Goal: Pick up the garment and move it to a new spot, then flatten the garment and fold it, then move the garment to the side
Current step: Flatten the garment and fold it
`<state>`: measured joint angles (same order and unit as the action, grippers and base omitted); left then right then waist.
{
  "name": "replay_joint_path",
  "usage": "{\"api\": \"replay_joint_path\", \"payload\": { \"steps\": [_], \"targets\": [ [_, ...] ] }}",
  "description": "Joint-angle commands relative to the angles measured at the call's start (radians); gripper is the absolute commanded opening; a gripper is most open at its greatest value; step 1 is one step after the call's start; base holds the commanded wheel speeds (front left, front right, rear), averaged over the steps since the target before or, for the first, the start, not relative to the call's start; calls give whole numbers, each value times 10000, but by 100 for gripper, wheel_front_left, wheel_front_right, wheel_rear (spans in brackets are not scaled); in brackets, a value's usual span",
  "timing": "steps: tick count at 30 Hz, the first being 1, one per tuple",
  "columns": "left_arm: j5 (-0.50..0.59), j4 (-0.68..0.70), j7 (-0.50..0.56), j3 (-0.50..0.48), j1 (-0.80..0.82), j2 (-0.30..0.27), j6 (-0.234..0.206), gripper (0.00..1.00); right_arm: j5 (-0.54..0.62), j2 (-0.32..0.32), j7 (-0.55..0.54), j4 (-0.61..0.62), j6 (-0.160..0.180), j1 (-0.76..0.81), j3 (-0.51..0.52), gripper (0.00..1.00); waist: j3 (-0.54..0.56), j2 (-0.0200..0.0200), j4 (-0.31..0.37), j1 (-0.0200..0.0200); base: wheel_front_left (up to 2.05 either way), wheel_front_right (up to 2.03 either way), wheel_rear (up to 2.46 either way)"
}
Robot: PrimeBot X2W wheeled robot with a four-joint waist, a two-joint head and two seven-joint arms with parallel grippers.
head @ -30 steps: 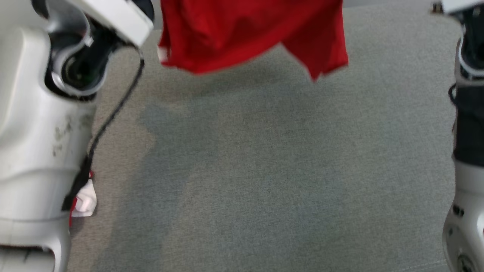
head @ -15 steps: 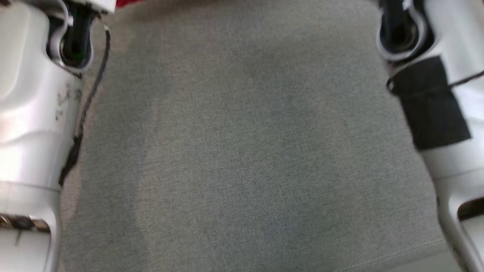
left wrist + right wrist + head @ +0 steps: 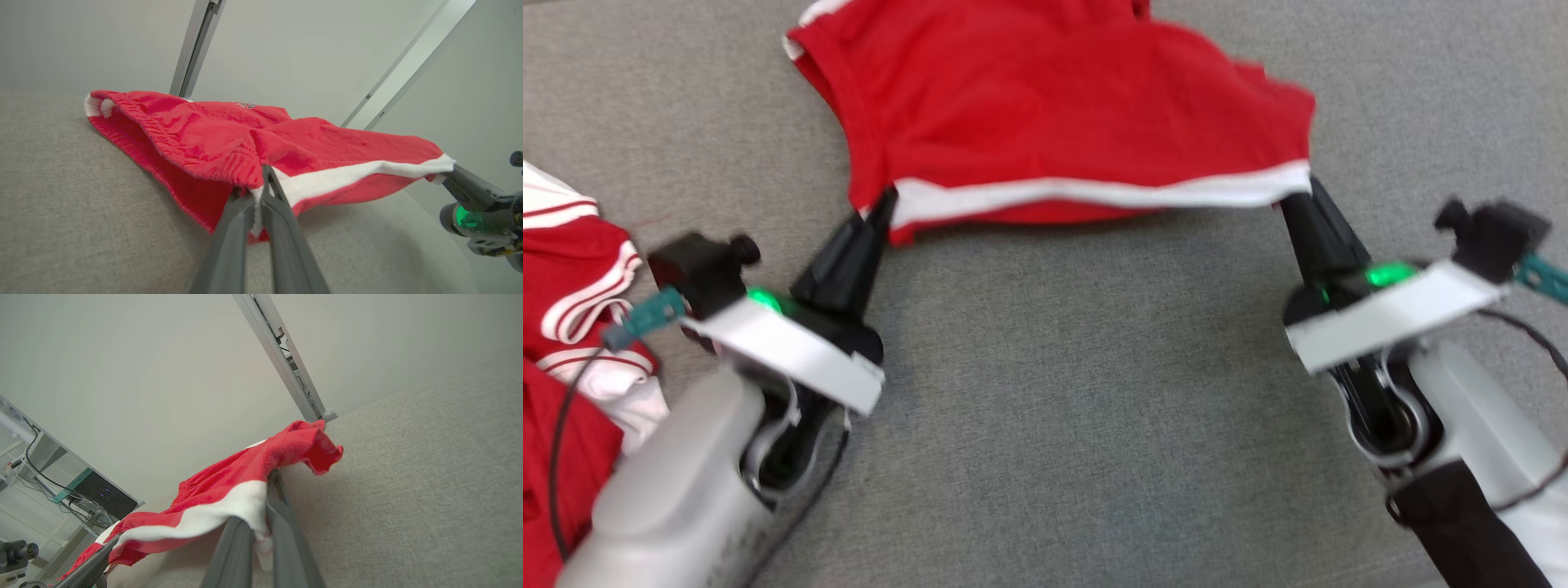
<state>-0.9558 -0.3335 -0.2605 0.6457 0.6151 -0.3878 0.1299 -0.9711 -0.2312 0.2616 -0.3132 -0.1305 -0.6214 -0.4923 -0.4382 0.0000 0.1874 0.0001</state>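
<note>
Hanging a second ago, the shorts (image 3: 1054,114) now seem laid down for flattening, left gripper (image 3: 883,214) and right gripper (image 3: 1298,198) both clamped on their hem (image 3: 1094,193).

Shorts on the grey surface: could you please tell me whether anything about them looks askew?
Yes. The shorts are not flat: the left claw and right claw pinch the white-striped hem off the surface, and the corner by the right claw is bunched and folded over.

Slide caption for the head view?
Red shorts held by the white hem between left gripper and right gripper, over grey surface.
</note>
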Motion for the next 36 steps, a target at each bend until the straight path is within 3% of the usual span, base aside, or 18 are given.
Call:
{"api": "replay_joint_path", "payload": {
  "steps": [1,6,13,25,31,36],
  "targets": [
    [114,177,-50,-36,-264,-68,4,0,-115,-246,47,189,-5,335,-5,0,203,0,-133,-1,0,0,0],
    [-59,837,-41,12,-1869,201,5,0,25,-1098,47,1014,-5,1990,82,0,887,0,-334,-1,0,0,0],
    [-453,1369,134,386,-4015,430,-110,0,397,-1674,48,1753,-4,4593,534,0,1941,0,-558,-1,0,0,0],
    [-1641,4072,914,1024,-6905,83,-948,0,873,-1320,-558,4461,-4,8932,2120,0,2727,0,-1116,-1,0,0,0],
    [-1619,4692,1359,1065,-6578,-47,-1191,0,1340,-774,-1367,5023,-5,8430,2835,0,2476,0,-1260,-1,0,0,0],
    [-1772,4847,1752,899,-5608,348,-1306,0,1603,-310,-1963,4509,-5,6739,2929,0,2013,0,-1409,-1,0,0,0]
  ]
}}
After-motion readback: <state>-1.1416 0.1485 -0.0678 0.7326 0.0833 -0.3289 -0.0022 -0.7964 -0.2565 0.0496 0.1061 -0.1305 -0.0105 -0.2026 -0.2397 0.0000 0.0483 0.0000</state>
